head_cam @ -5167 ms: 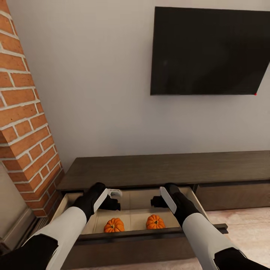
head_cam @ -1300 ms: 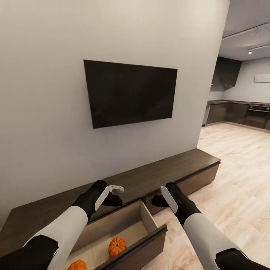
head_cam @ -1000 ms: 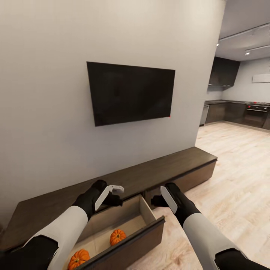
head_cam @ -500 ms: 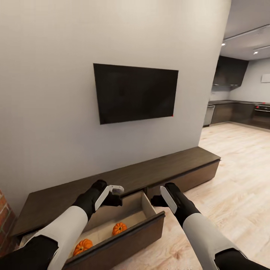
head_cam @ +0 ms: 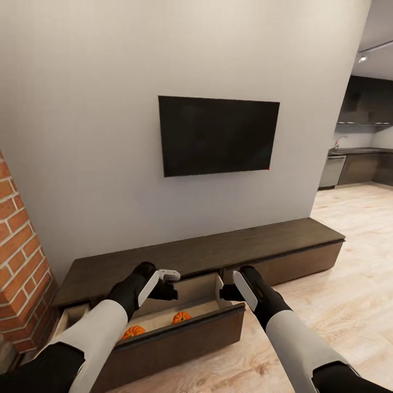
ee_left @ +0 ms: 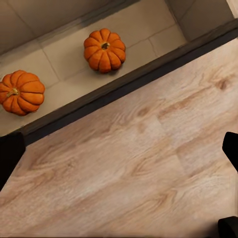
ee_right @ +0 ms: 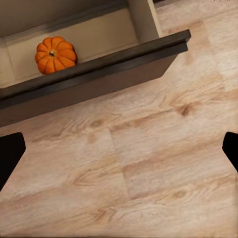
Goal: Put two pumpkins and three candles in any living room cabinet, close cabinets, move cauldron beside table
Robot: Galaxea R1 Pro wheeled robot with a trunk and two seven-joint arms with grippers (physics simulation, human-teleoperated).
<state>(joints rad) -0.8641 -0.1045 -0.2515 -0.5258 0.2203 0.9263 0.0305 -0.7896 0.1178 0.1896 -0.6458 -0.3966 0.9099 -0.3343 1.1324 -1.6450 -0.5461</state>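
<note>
The view has swung back leftward since a second ago, so the brick column returns and the kitchen slides off; the arms keep their pose; the left claw (head_cam: 168,284) and right claw (head_cam: 232,290) both hang spread and empty above the floor (ee_left: 148,163); both pumpkins (ee_left: 104,50) lie below and ahead of them in the cabinet (head_cam: 207,256) drawer, which stands pulled out; I judge the candles come next
</note>
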